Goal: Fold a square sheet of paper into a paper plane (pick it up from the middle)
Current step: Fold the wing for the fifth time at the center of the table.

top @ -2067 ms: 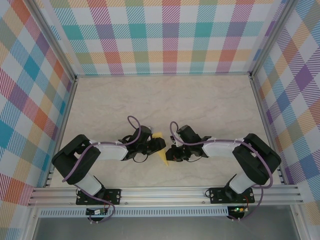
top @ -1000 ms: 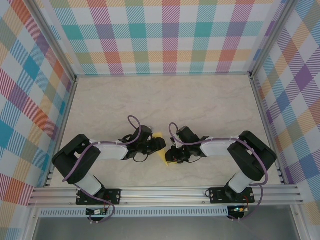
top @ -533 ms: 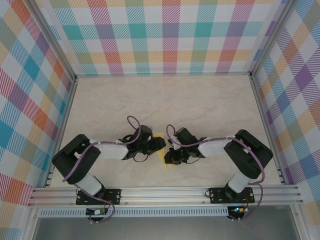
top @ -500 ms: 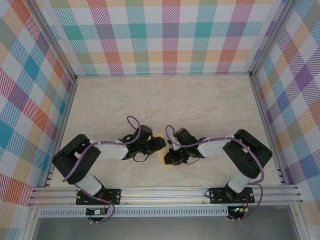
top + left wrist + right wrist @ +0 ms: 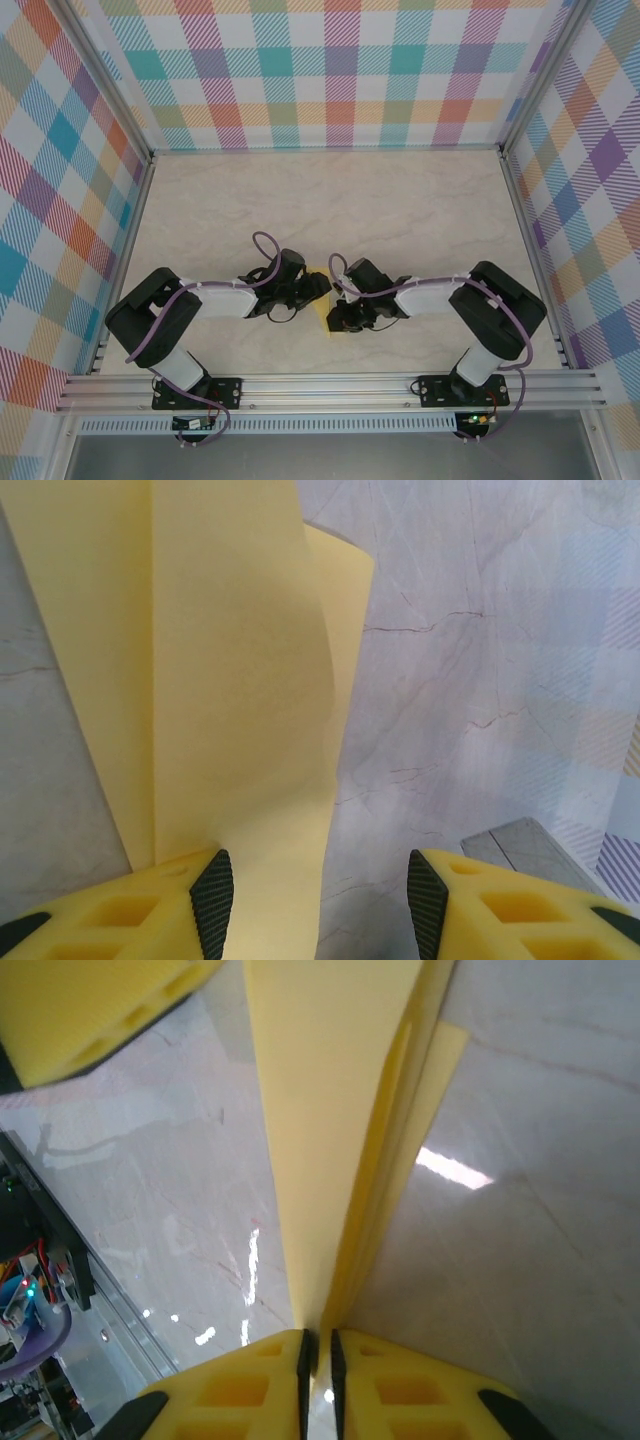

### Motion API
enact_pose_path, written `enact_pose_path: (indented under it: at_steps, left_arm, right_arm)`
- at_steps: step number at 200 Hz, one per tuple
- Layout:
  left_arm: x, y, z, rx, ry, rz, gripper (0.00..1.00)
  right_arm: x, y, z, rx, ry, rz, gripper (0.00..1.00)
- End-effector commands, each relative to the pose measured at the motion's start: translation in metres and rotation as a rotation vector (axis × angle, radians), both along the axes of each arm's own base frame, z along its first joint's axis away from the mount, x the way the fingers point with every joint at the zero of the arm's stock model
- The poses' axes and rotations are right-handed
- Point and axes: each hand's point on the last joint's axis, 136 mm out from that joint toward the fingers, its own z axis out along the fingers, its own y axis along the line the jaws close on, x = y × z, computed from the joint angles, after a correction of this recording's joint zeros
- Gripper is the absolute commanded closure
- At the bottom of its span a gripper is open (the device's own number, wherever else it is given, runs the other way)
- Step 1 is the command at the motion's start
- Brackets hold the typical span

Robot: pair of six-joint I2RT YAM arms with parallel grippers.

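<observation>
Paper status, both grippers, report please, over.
Right gripper shut on folded yellow paper. Left gripper open, paper partly in its gap. Both grippers close together, low over marble table.

Nothing legible in my view: no word, number, label or brand can be read on the folded yellow sheet (image 5: 330, 1110), plain on each visible face, or on the marbled table (image 5: 400, 200) under it.
</observation>
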Motion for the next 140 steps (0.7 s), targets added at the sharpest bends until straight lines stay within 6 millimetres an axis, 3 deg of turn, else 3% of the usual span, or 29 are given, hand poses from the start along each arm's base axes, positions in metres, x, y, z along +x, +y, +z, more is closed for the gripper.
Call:
enact_pose_path:
  at_steps: [1,27,61,100,140]
  left_arm:
    - [-0.019,0.028,-0.038,0.147,0.117,0.026,0.48]
    - [-0.02,0.028,-0.038,0.145,0.117,0.023,0.48]
    - [-0.02,0.028,-0.037,0.147,0.116,0.022,0.48]
    - [-0.019,0.028,-0.035,0.146,0.113,0.023,0.48]
    - [-0.019,0.028,-0.036,0.144,0.113,0.026,0.48]
  right_arm:
    - [-0.008,-0.017,0.002,-0.059,0.001,-0.025,0.8]
    - [0.009,-0.009,0.031,0.009,-0.082,-0.089,0.79]
    - [0.025,0.021,0.055,0.163,-0.074,-0.138,0.89]
    - [0.035,0.033,0.046,0.194,-0.039,-0.187,0.92]
    - [0.029,0.035,0.028,0.2,0.025,-0.193,0.92]
